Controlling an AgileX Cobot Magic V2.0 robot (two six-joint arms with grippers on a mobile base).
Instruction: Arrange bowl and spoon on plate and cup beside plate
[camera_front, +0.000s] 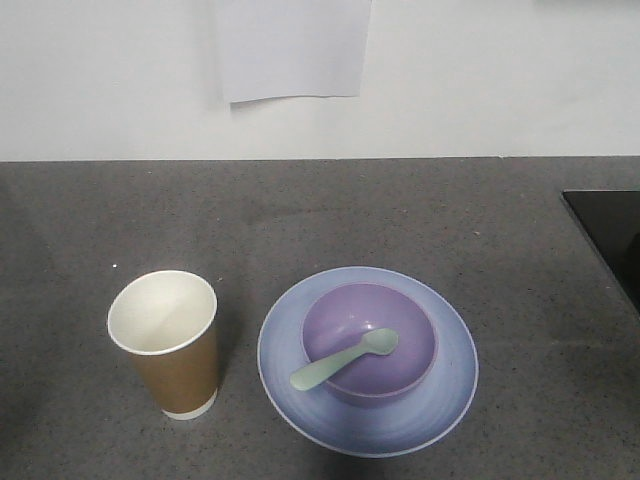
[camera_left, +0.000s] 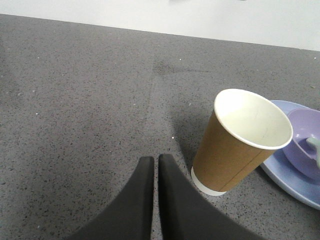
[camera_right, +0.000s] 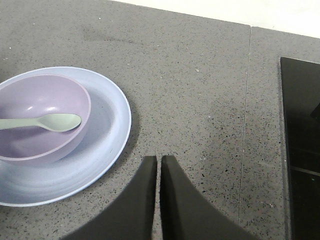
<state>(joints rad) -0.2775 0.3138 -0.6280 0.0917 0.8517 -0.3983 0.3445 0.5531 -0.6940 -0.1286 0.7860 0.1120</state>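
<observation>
Plate (camera_front: 445, 395): on counter (camera_front: 400, 210), carries bowl (camera_front: 410, 325)
Spoon (camera_front: 345, 359): lies across bowl, handle over near rim, long axis slanting toward cup side
Cup (camera_front: 170, 345): upright, just beside plate on left, apart from it (layout looks complete)
Left gripper (camera_left: 155, 165): jaws together, empty, cup ahead to its right, nearer arm for cup
Right gripper (camera_right: 159, 165): jaws together, empty, plate ahead to its left

A kitchen-like setup: grey speckled countertop (camera_front: 400, 220), black glass hob (camera_right: 300, 150), plain white wall (camera_front: 500, 80).
</observation>
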